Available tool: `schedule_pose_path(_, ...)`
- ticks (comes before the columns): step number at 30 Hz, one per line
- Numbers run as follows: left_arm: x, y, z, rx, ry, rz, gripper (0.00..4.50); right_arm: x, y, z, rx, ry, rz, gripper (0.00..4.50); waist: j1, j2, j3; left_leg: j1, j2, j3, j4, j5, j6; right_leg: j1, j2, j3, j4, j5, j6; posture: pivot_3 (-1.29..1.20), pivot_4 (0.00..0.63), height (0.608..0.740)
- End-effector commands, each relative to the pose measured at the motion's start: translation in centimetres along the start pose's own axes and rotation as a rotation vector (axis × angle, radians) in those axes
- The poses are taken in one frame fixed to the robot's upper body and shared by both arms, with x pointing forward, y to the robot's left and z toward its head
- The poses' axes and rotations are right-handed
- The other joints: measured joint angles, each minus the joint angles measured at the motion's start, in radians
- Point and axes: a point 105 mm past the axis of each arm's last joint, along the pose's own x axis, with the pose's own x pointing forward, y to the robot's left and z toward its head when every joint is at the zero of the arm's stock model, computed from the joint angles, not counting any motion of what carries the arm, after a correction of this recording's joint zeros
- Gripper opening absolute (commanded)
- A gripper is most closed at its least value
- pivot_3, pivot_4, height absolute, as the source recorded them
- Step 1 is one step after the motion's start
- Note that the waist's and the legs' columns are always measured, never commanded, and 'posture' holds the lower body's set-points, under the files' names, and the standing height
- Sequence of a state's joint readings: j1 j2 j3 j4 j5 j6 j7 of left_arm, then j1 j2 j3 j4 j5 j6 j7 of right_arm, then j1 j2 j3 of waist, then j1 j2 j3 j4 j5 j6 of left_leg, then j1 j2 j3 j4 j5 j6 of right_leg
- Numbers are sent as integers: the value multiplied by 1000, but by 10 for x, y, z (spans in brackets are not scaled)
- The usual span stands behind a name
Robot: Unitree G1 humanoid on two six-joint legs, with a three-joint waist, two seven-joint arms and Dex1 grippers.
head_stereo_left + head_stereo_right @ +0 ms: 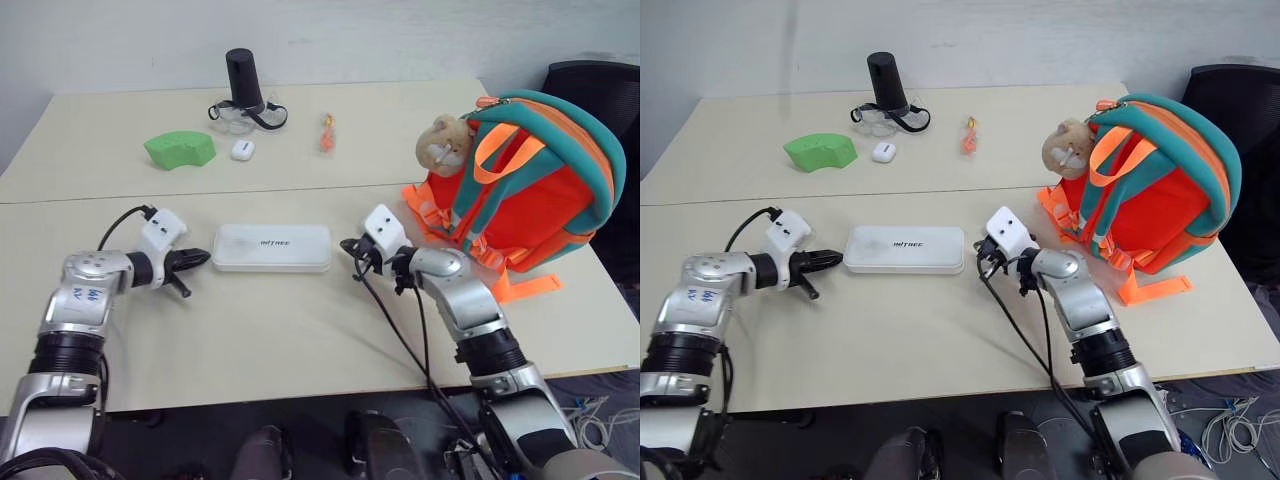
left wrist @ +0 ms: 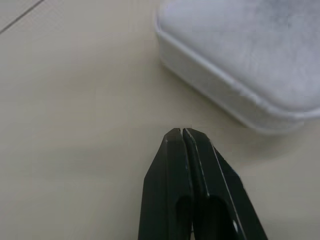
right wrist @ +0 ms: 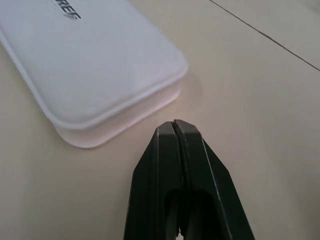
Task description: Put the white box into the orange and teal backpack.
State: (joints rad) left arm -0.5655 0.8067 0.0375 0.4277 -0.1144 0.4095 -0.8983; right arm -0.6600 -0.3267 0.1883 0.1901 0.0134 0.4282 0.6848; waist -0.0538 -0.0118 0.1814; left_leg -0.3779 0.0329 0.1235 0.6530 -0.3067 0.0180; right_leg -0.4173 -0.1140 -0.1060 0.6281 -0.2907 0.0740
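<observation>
One white box is counted, one orange and teal backpack with one plush toy, one green sponge, one earbud case, one black cylinder, one pair of goggles, one small orange item, and two tables.

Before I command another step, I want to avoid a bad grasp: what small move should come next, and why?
Probably open both sets of jaws. The white box lies flat on the table, unheld, with the left gripper and right gripper shut just off its two ends. The orange and teal backpack waits to the right.
</observation>
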Motion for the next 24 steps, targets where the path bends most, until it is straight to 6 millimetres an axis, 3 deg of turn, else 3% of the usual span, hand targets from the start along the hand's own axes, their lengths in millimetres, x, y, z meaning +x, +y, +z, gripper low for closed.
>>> schedule_pose_path(1,-8,6,13,-112,-25,-57,945,3,-7,11,-37,-42,-9,0,1,0,0,0,0,0,0,0,0,0,0,0,0,0,0,0,150,740)
schedule_pose_path(7,-7,0,36,-511,-76,-234,2837,11,-6,11,-60,-41,-1,0,3,0,0,-2,-1,0,3,1,1,0,1,-1,0,0,0,0,150,740)
schedule_pose_path(12,-2,6,43,-679,-73,-250,4457,14,1,11,-83,-41,27,0,-2,-1,0,-13,-1,1,9,1,2,-11,4,-2,5,1,2,0,150,740)
schedule_pose_path(14,1,5,46,-715,-73,-263,4457,14,3,11,-90,-41,33,0,-2,-1,0,-13,-1,2,10,1,2,-12,5,-4,6,1,2,0,150,740)
schedule_pose_path(24,37,-39,61,-711,10,-465,4457,16,16,11,-112,-48,70,0,7,-1,0,-13,-2,1,12,1,2,-11,4,-1,9,0,2,0,150,740)
